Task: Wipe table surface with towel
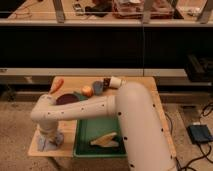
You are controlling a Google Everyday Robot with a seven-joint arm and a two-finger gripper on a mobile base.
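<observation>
A blue-grey towel (50,142) lies on the wooden table (150,87) at its front left corner. My gripper (47,134) points down onto the towel, at the end of the white arm (95,110) that reaches across from the lower right. The gripper's tip is pressed into the cloth and is hidden by the wrist.
A green tray (85,145) with a tan object (106,141) sits right of the towel. Behind are a dark plate (66,99), an orange carrot-like item (58,84), a round fruit (87,90), a grey cup (97,87) and a white cup (115,81). A dark counter stands behind the table.
</observation>
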